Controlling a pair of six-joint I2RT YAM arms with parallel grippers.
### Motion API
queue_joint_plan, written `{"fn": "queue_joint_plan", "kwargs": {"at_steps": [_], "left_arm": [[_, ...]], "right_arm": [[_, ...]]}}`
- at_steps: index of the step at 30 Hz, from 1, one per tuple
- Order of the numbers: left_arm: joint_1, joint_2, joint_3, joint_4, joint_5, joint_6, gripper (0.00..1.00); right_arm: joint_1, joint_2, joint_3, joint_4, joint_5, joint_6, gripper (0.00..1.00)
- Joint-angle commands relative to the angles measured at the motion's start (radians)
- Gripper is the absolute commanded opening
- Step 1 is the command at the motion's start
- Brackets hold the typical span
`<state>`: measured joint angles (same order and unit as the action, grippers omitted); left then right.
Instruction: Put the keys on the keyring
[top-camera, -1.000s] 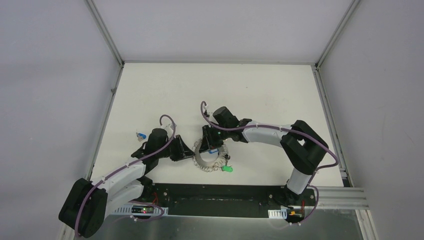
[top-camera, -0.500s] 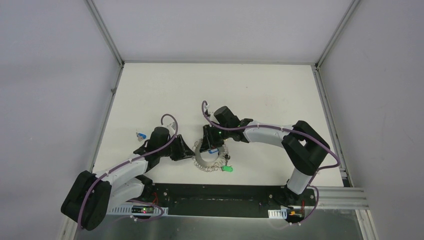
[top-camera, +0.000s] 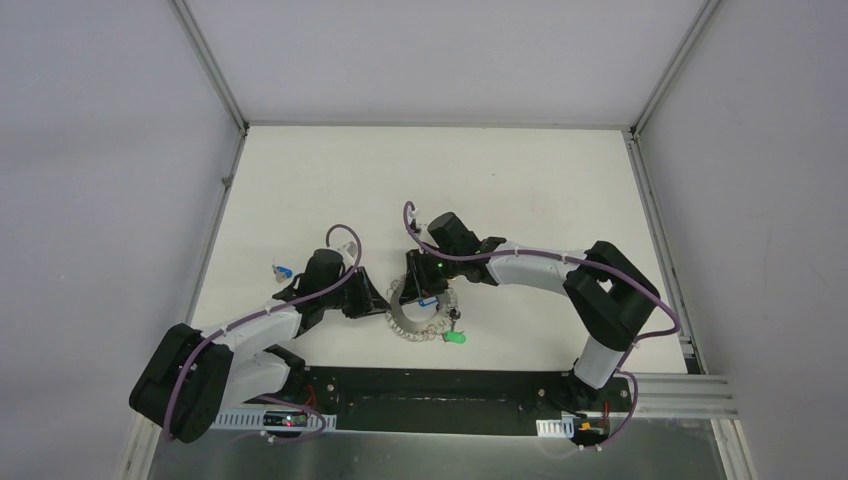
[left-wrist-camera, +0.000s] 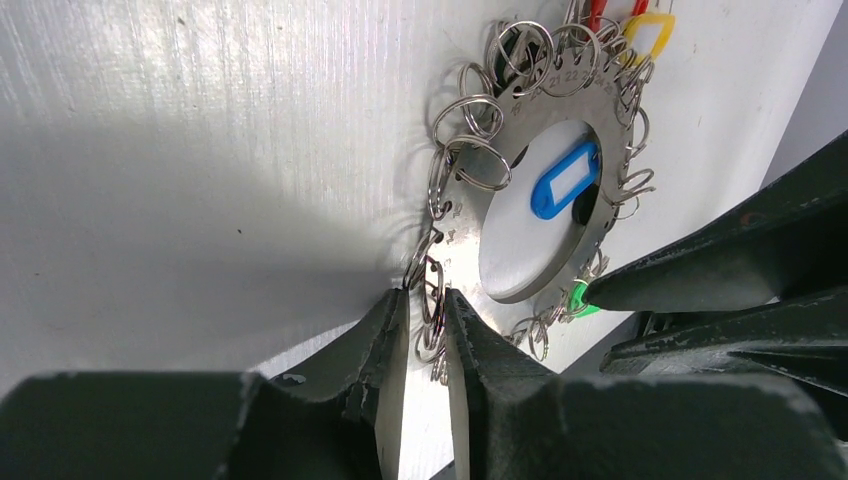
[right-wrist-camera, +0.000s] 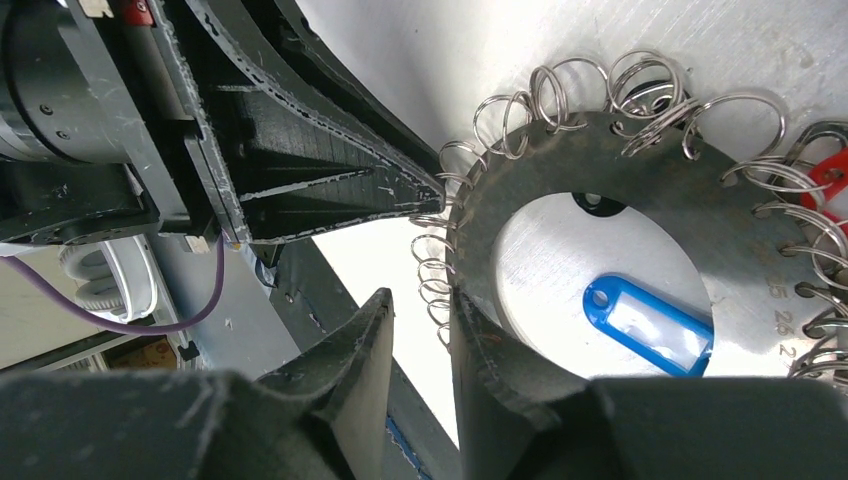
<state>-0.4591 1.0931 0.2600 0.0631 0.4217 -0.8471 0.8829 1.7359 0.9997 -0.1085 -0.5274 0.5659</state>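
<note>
Green key (top-camera: 455, 338): seen at the keyring's near-right rim, closest to the near edge of the table (top-camera: 520, 190). It is judged to be hung already, though the join is too small to confirm.
Keyring (left-wrist-camera: 540, 105): laid toward the table's near edge, a little left of the middle. It is a flat numbered plate with a round hole, fringed all round with wire loops.
Blue tag (left-wrist-camera: 565, 180): seen through the hole. Whether it is attached cannot be told.
Left gripper (left-wrist-camera: 425, 300): brought in from the left-edge side. The jaws are drawn almost together with one wire loop (left-wrist-camera: 432, 285) pinched between them, probably so that a single loop is singled out and steadied for threading.
Right gripper (right-wrist-camera: 420, 300): reached in from the far side. The jaws are nearly closed over the plate's rim, with loops caught between, presumably so the plate is anchored against sliding.
Red tag (right-wrist-camera: 830, 170) and yellow tag (left-wrist-camera: 650, 35): carried on the rim opposite the left gripper.
Loose key (top-camera: 283, 270): a small blue-and-white piece left near the left edge, well apart from the ring, and judged not yet threaded.
</note>
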Motion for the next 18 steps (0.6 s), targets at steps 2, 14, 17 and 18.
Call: {"fn": "queue_joint_plan", "kwargs": {"at_steps": [2,14,17,18], "left_arm": [[-0.007,-0.001,0.029,0.056,0.005,0.016,0.20],[-0.007,-0.067,0.027,0.025,-0.040,-0.024,0.39],[-0.007,-0.083,0.027,-0.004,-0.063,-0.031,0.35],[-0.007,-0.086,0.029,-0.012,-0.065,-0.032,0.33]], "right_arm": [[-0.004,-0.033,-0.008,0.027,0.001,-0.011,0.30],[-0.004,-0.032,-0.016,0.027,-0.002,-0.010,0.30],[-0.004,-0.030,-0.018,0.027,0.000,-0.009,0.30],[-0.004,-0.030,-0.018,0.027,0.000,-0.009,0.30]]}}
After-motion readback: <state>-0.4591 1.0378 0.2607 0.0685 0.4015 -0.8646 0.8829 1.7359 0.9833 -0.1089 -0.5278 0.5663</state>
